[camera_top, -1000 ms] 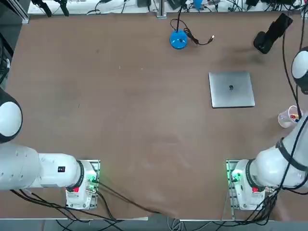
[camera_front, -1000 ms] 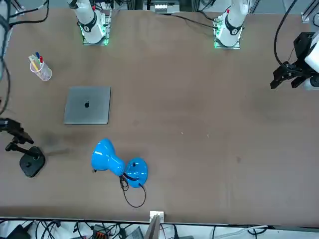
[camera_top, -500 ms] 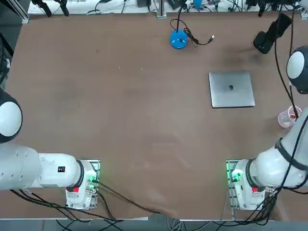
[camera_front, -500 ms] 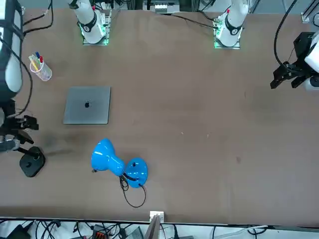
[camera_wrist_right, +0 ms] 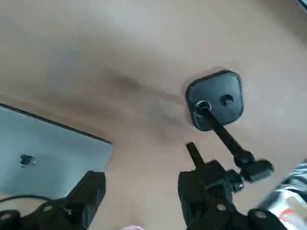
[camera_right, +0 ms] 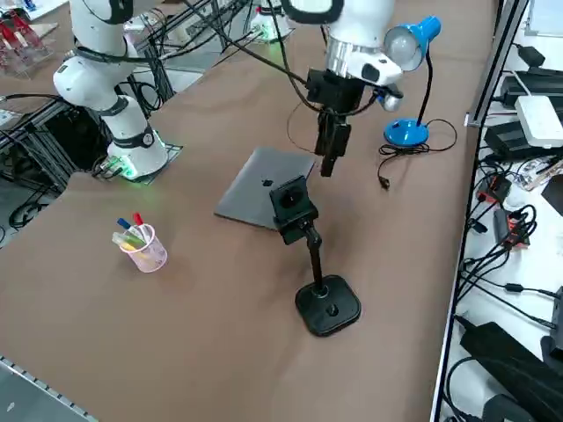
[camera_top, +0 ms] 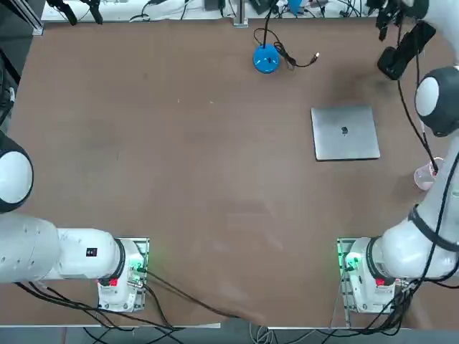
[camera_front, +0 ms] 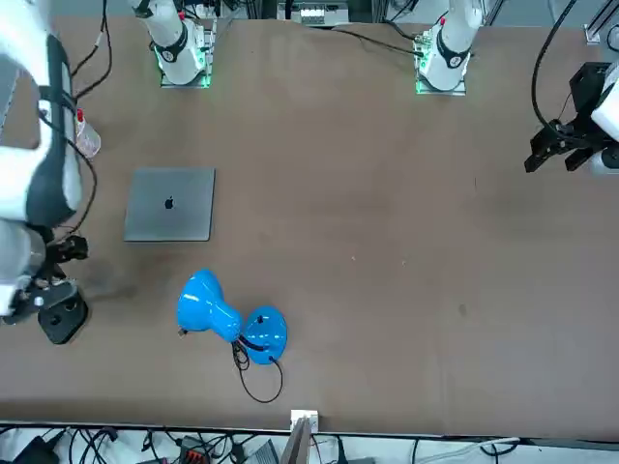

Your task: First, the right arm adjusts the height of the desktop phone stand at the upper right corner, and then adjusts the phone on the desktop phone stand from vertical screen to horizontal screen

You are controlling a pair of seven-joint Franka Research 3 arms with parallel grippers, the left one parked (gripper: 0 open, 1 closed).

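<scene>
The desktop phone stand (camera_right: 327,306) stands on its black rounded-square base at the far right corner, also visible as stand (camera_top: 392,63) and stand (camera_front: 62,319). Its thin pole leans up to a clamp holding the phone (camera_right: 289,200), a small black slab, seen as phone (camera_top: 419,33) from overhead. My right gripper (camera_right: 328,165) hangs fingers-down just above and behind the phone, not touching it. In the wrist view the right gripper (camera_wrist_right: 144,194) is open, nothing between its fingers (camera_wrist_right: 89,193), with the stand's base (camera_wrist_right: 216,99) below and the clamp head beside one finger.
A silver laptop (camera_top: 345,133) lies closed just inboard of the stand. A blue desk lamp (camera_front: 209,305) with a loose cable sits along the far edge. A clear cup of pens (camera_right: 141,245) stands near the right edge. Cables and boxes crowd the floor beyond the far table edge.
The right arm has swung out toward the far right corner, bringing its gripper over the stand's top. The fingers have narrowed slightly. The stand and phone have not moved.
</scene>
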